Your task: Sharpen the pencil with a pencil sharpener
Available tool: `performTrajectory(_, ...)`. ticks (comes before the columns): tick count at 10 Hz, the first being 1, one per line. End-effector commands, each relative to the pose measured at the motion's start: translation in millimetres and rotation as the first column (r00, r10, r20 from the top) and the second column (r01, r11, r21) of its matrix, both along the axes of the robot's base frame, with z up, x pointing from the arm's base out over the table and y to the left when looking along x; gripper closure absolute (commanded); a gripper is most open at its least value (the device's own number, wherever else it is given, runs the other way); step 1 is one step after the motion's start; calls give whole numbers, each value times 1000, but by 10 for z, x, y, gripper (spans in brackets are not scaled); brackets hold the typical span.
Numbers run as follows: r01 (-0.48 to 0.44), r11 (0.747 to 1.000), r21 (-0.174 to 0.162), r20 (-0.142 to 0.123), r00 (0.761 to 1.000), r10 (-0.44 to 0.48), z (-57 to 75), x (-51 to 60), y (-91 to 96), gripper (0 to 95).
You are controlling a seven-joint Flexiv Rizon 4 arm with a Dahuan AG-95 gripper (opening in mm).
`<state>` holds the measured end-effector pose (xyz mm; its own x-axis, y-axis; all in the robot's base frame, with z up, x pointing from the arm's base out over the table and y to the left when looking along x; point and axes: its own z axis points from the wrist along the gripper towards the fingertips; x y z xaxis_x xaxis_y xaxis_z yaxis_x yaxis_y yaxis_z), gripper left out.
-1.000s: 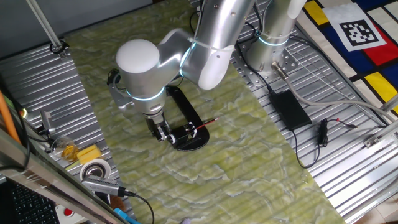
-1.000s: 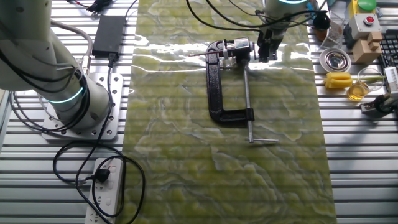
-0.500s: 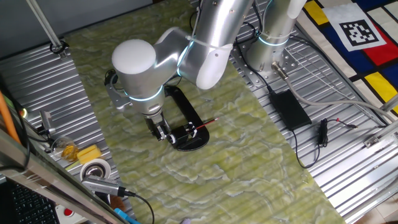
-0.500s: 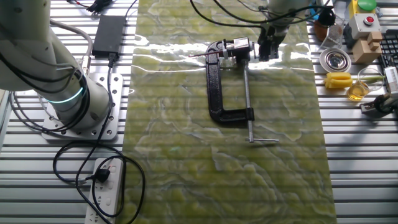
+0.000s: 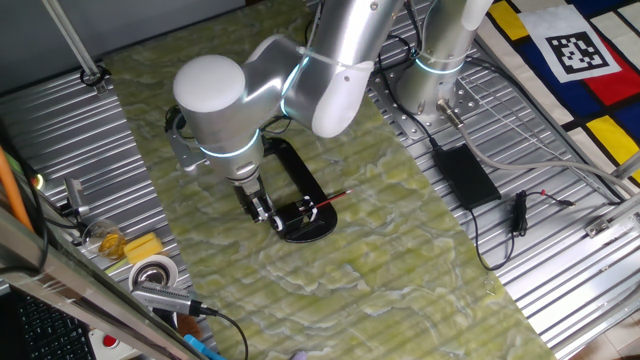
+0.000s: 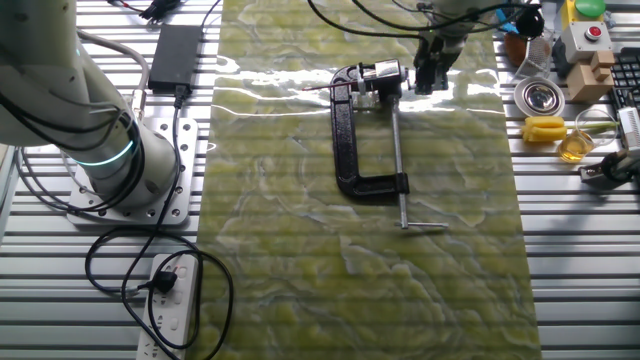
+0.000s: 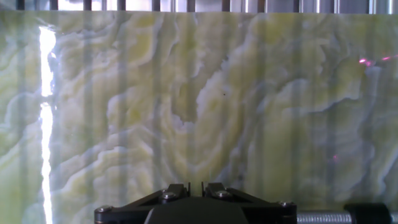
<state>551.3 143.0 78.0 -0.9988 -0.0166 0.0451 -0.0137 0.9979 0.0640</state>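
Note:
The black C-clamp on the green mat has a silver rod [image 6: 398, 150] and small white parts. From its top, the short red pencil [image 5: 331, 199] sticks out to the right; in the other fixed view the pencil [image 6: 318, 88] is a faint red line. My gripper [image 5: 262, 212] hangs just left of the clamp, apart from the pencil. The gripper [image 6: 428, 80] is beside the white parts. In the hand view the gripper [image 7: 195, 185] is open by a narrow gap, and mostly mat shows beyond it.
A black power brick [image 5: 465, 175] with cables lies on the metal table to the right. A tape roll [image 5: 152, 272], a yellow block [image 5: 143, 247] and small tools sit at the left edge. The arm's base [image 6: 110, 150] and a power strip [image 6: 170, 300] stand beside the mat.
The arm's elbow has drifted slightly left and the gripper has shifted a little beside the clamp. The pencil and the clamp have not moved.

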Motion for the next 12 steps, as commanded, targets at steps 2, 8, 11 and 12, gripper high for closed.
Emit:
performTrajectory(2,34,999,3,-15,999,-34,156,-14,49,950)
performTrajectory(8,103,995,-20,-13,995,-103,203,45,284,950)
performTrajectory(11,134,991,-20,0,991,-134,194,54,419,950)
performTrajectory(12,135,991,-19,6,991,-135,176,52,426,950)
